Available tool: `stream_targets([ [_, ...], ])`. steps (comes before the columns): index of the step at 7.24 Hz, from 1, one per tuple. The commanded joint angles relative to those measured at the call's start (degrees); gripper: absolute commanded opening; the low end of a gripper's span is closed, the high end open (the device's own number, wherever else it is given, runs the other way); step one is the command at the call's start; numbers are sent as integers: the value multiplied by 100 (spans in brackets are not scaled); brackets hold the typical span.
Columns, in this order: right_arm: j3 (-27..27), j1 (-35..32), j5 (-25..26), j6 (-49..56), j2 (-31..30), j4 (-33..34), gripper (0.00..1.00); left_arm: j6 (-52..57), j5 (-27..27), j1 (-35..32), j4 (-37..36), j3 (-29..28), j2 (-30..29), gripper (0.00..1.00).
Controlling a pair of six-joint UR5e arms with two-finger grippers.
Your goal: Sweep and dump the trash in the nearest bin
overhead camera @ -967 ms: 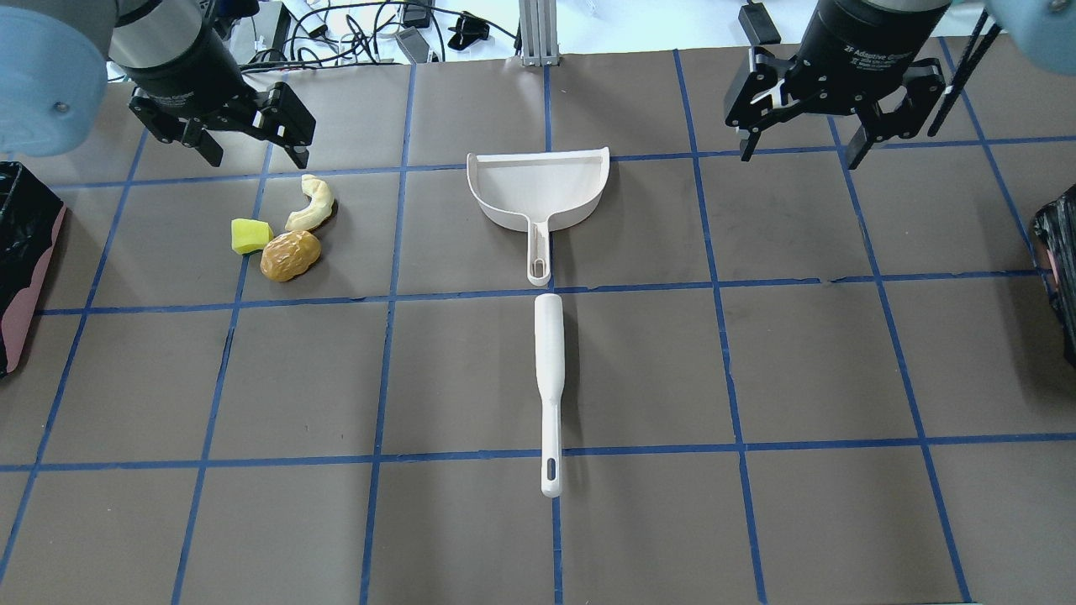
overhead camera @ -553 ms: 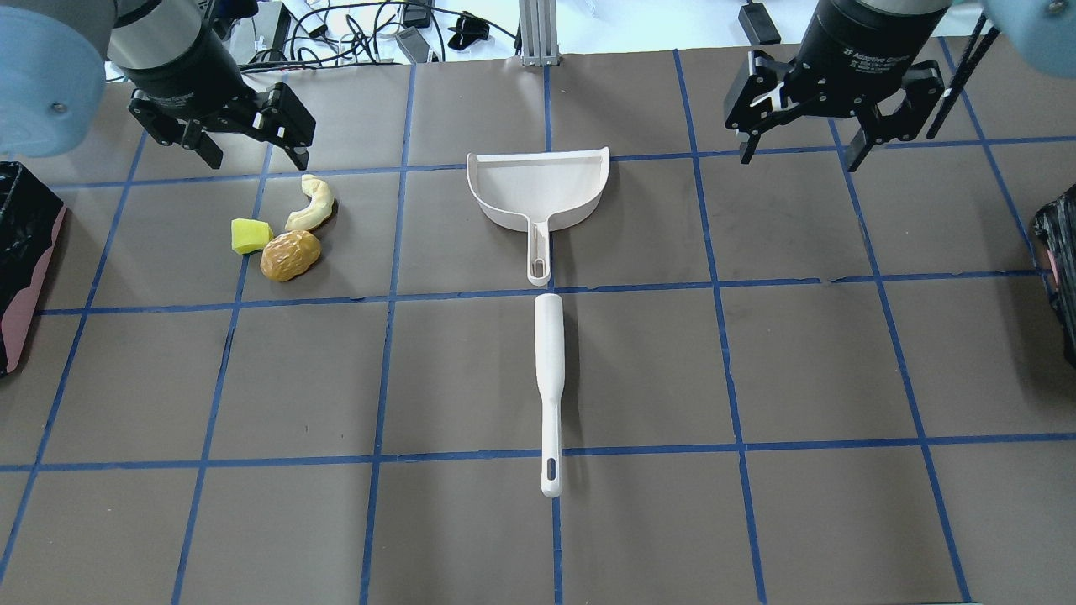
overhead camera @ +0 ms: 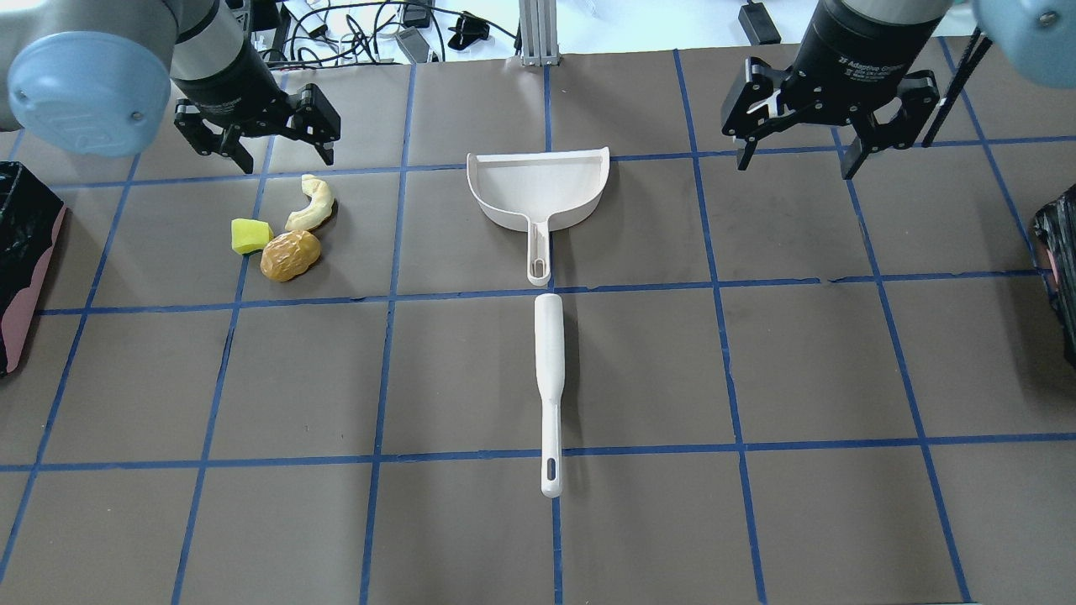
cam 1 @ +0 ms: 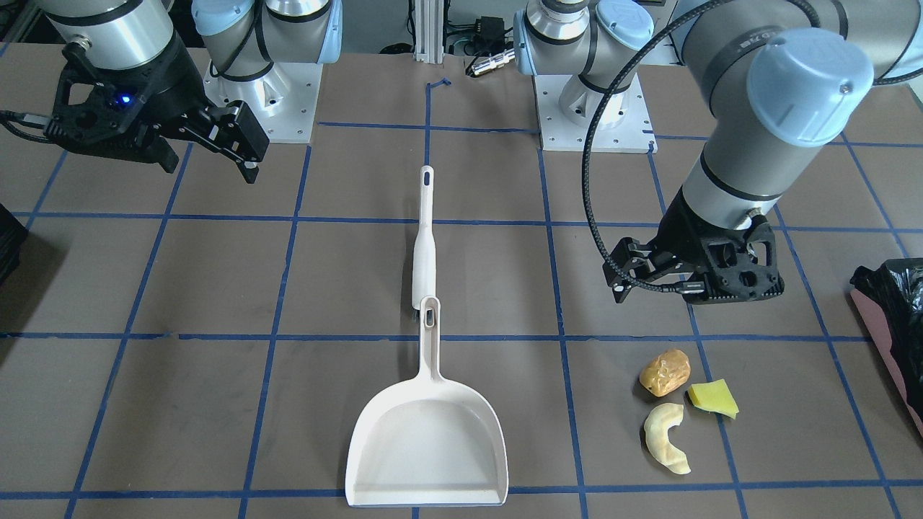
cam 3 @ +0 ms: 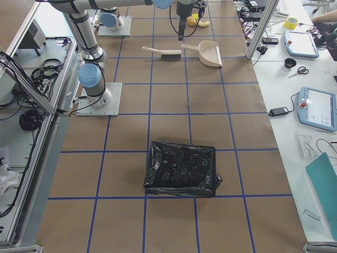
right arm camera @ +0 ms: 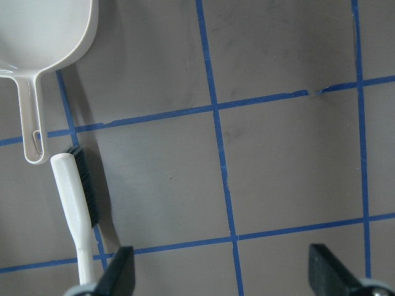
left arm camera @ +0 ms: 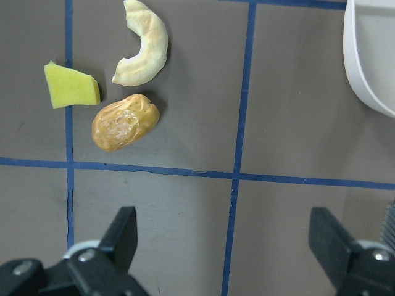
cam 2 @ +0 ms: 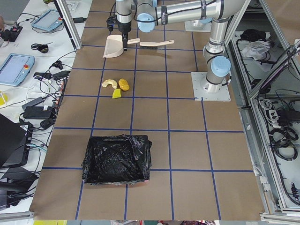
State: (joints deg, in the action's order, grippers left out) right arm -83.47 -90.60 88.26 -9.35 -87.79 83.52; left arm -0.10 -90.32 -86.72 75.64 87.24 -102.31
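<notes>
Left tool (overhead camera: 287, 162) is seen shifted right versus a second ago, now upper left of overhead view, just above trash; jaws spread wide, nothing held. Right tool (overhead camera: 796, 166) barely moved, upper right, likewise spread and empty. Chunk (overhead camera: 290, 255), crescent (overhead camera: 313, 203) and wedge (overhead camera: 250, 235) are clustered on tabletop (overhead camera: 799, 353), left of dustpan (overhead camera: 538, 189). Brush (overhead camera: 549, 370) untouched, bin (overhead camera: 21, 315) at left edge. Sweep not started; dustpan or brush pickup is judged next.
</notes>
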Motion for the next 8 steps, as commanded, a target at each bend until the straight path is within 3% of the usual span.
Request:
stream_targets([
  [1,-20,-515,-63,-424,287,32,97,150,-30,-265,-434,-101,-384,100],
  [3,-168,-1387,-54,-1187,386,50,97,116,-30,-537,-427,-408,-692,100],
  [5,-973,-1783,-80,-1480,202,522,92,80,22,-758,-515,-759,-1131,100],
  [8,-2336,-2364,-72,-2411,95,2187,93,-329,-30,-1031,97,-1795,-1940,100],
])
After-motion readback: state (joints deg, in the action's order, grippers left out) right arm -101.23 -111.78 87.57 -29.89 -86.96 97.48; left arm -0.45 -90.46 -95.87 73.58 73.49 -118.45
